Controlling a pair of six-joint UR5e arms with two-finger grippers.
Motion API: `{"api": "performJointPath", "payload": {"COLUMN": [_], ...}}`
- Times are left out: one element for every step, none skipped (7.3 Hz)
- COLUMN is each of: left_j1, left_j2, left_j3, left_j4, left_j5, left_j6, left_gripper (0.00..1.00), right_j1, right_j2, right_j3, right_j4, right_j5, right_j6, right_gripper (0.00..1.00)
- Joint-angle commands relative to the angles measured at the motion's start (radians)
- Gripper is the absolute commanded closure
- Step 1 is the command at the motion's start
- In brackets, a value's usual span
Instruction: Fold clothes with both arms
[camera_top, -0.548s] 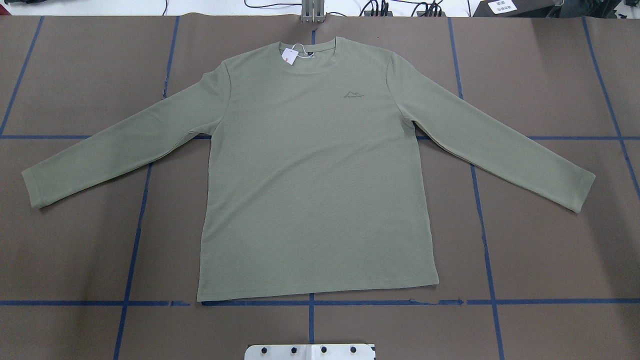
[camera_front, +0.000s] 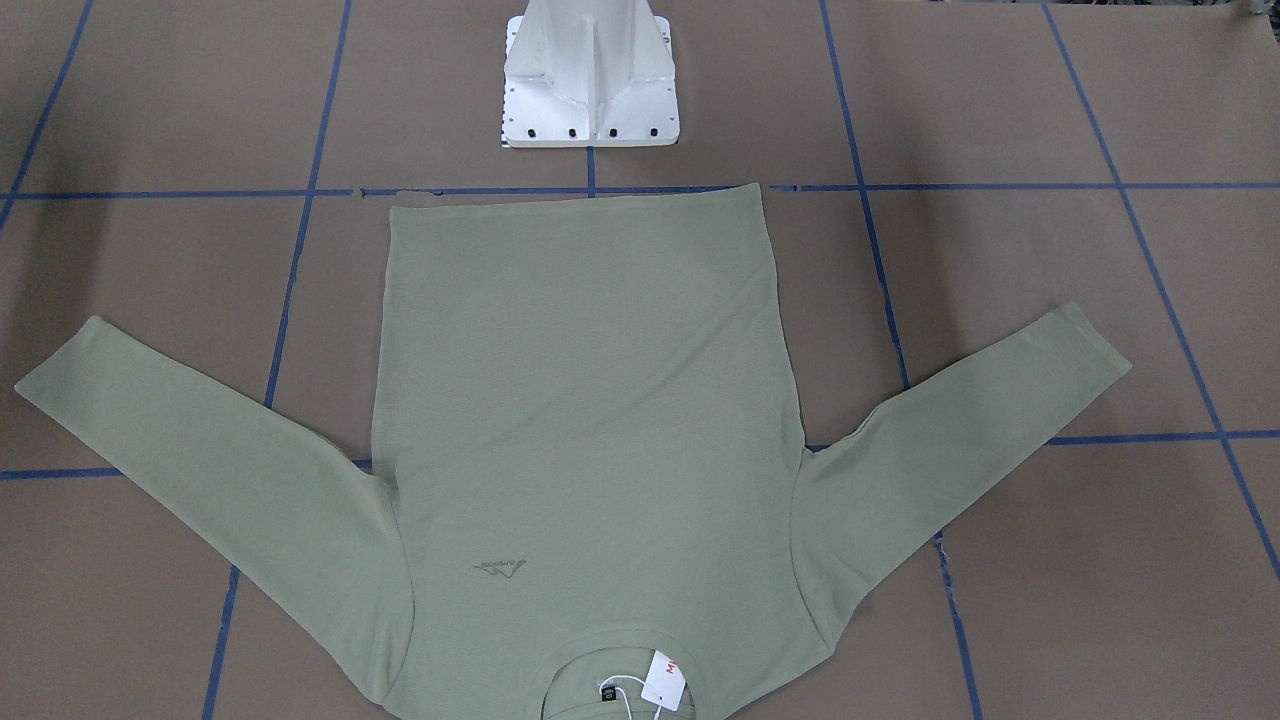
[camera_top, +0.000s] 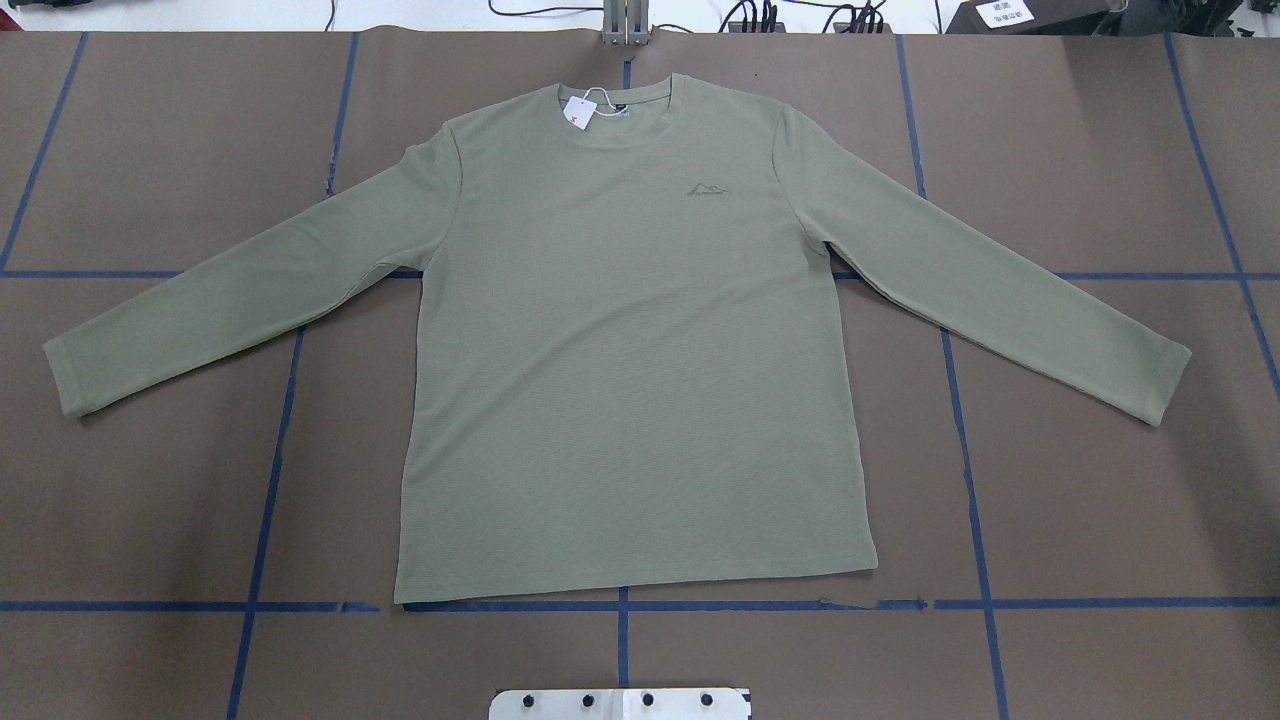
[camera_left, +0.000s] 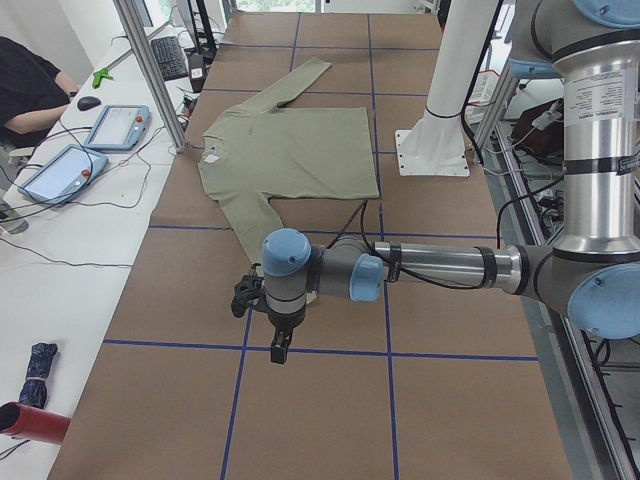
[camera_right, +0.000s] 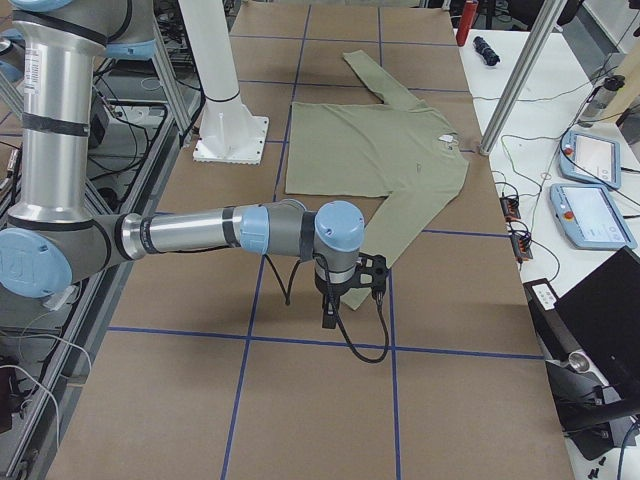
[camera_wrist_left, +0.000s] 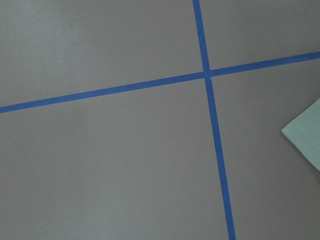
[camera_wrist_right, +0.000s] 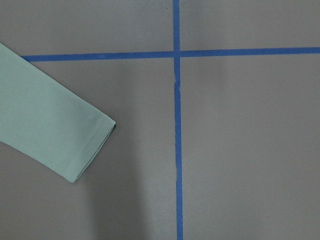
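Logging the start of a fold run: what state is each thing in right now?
Shirt: laid flat, front up, unfolded.
Sleeves: both spread out sideways, untouched.
Hang tag: attached, lying flat on the shirt.
Left claw: clear of the shirt; open or shut, cannot tell.
Right claw: clear of the shirt; open or shut, cannot tell.
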Motion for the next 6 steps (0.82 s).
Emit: {"api": "performJointPath", "payload": {"left_j1": [0.004,0.007,0.008,0.01,0.012,0.012], "left_j2": [-0.055,-0.082,-0.075,-0.078,-0.086,-0.087], "left_j3": [0.003,-0.001,0.0,0.005,0.01,0.019], "left_j4": [-0.009,-0.059,-0.12,-0.132,-0.153,-0.19], "left_j5": [-0.069,-0.079,-0.099,-0.135,-0.136,-0.133], "left_j6": [0.0,0.001,0.001,0.004,0.009,-0.008], "left_gripper": [0.0,0.0,0.0,0.0,0.0,0.0], "right_j1": [-0.004,-0.004,-0.042,-0.077,-0.131,-0.156], "right_j2": [0.043,0.048,0.055,0.046,0.046,0.046], "right_j3": [0.006,-0.006,-0.065,-0.101,-0.119,-0.125], "right_j4": [0.073,0.084,0.152,0.253,0.304,0.36], "right_j5": [0.014,0.068,0.077,0.075,0.066,0.063], "right_j6": [0.002,0.001,-0.001,-0.001,0.0,0.011], "right_gripper": [0.0,0.0,0.0,0.0,0.0,0.0]}}
